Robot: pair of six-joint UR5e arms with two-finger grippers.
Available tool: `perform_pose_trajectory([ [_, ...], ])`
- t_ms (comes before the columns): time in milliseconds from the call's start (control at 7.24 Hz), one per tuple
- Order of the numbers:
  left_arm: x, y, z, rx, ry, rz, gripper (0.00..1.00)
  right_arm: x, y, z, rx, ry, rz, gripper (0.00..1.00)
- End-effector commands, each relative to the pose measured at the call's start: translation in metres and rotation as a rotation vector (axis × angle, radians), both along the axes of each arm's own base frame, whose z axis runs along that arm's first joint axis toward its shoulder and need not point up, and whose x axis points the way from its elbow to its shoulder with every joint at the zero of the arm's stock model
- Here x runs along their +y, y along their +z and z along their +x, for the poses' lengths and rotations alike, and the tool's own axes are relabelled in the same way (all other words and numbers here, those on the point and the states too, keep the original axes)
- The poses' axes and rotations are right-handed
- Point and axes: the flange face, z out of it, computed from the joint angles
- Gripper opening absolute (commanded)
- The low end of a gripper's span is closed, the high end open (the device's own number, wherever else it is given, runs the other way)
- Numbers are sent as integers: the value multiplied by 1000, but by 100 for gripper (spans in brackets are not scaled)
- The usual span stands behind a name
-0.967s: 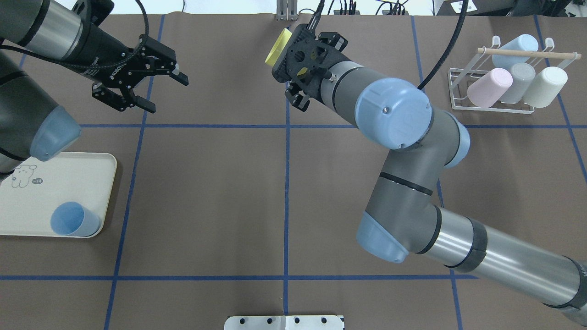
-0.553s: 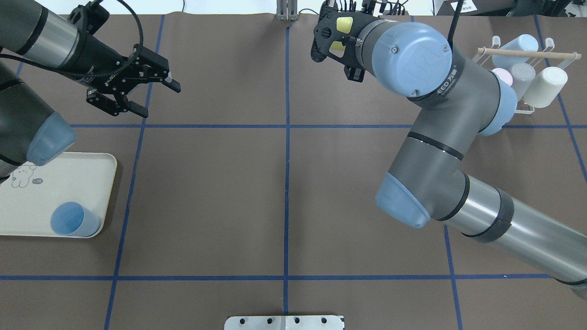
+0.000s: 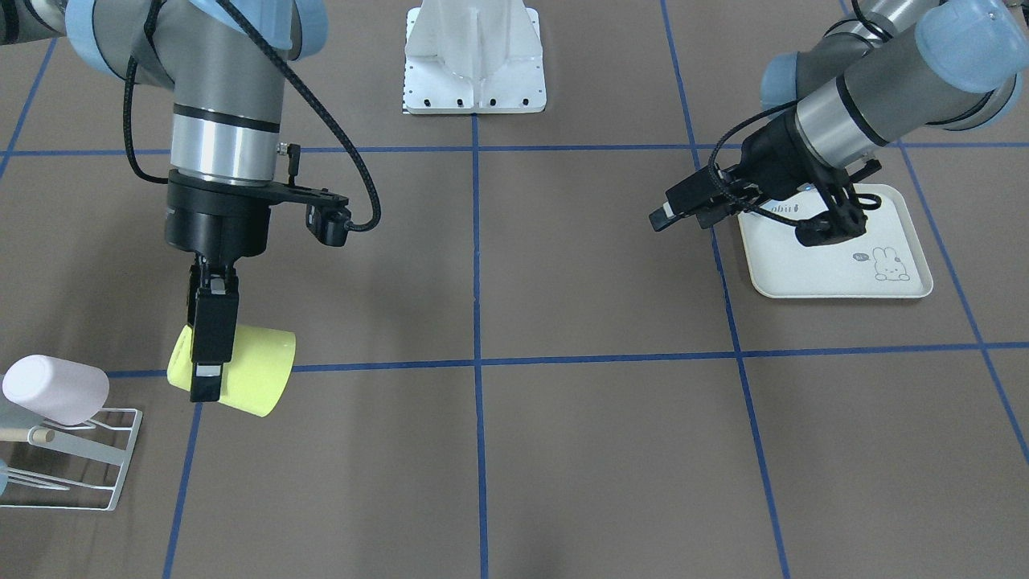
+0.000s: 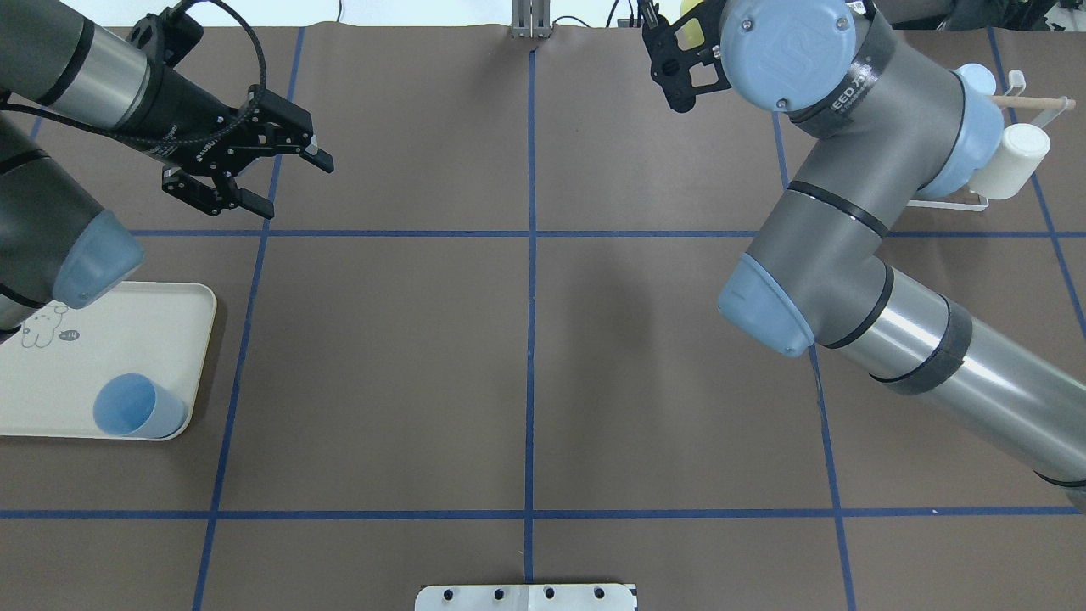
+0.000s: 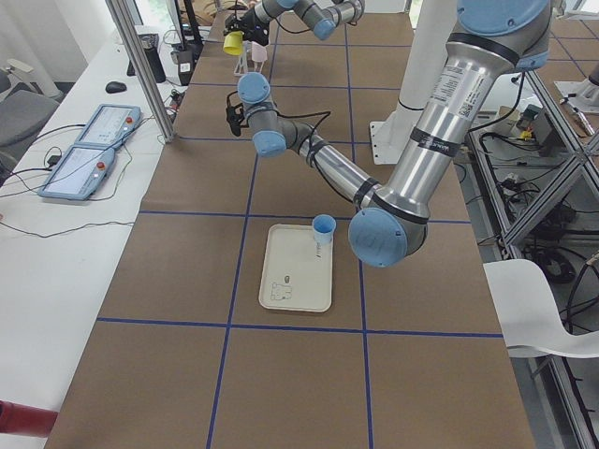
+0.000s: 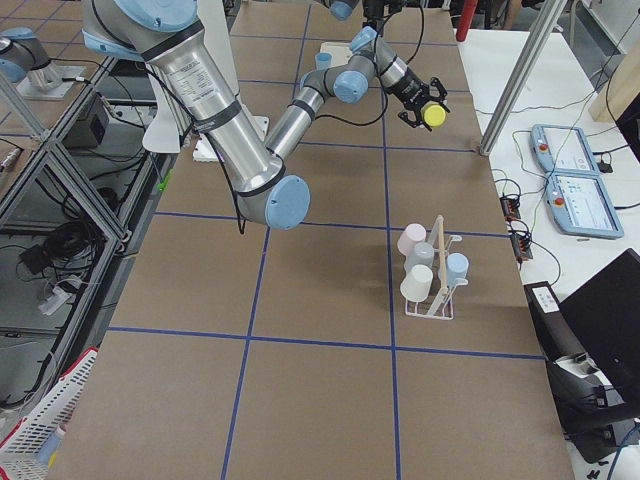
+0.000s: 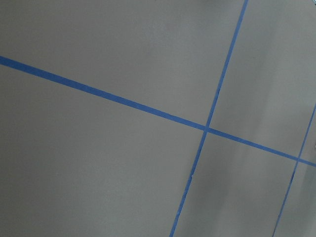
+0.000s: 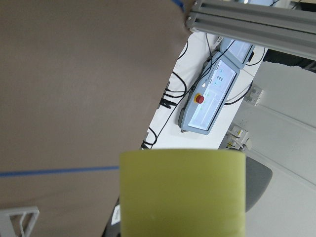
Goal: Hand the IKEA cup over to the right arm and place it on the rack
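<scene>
Front view: my right fingers [image 3: 211, 338] are clamped on the pale yellow plastic cup [image 3: 253, 374]. It's held sideways above the brown table [image 3: 563, 442], close to the white wire rack [image 3: 125, 458].
Overhead: my left fingers [image 4: 254, 204] are spread wide and empty, far left. The cup is mostly hidden behind my right arm [image 4: 848, 170].
Right wrist: the cup fills the lower frame.

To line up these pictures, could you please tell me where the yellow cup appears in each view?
Exterior front-facing: yellow cup at lower left, held on its side.
Overhead exterior: a sliver at the top edge, right of centre.
Exterior left: top, left of centre.
Exterior right: top, right of centre.
Left wrist-mounted: not in it.
Right wrist-mounted: bottom centre.
Shared landmark: the white rack, in the exterior views.
</scene>
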Motion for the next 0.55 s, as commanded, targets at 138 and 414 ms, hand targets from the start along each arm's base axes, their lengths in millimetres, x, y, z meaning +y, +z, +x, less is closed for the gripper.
perform_pose_trajectory([
  [138,0,2,2,-3,-2,-1,100,-33,40,5,476,-118,41,27],
  [414,-1,2,2,-4,-6,0,100,-58,78,35,585,-117,-12,27],
])
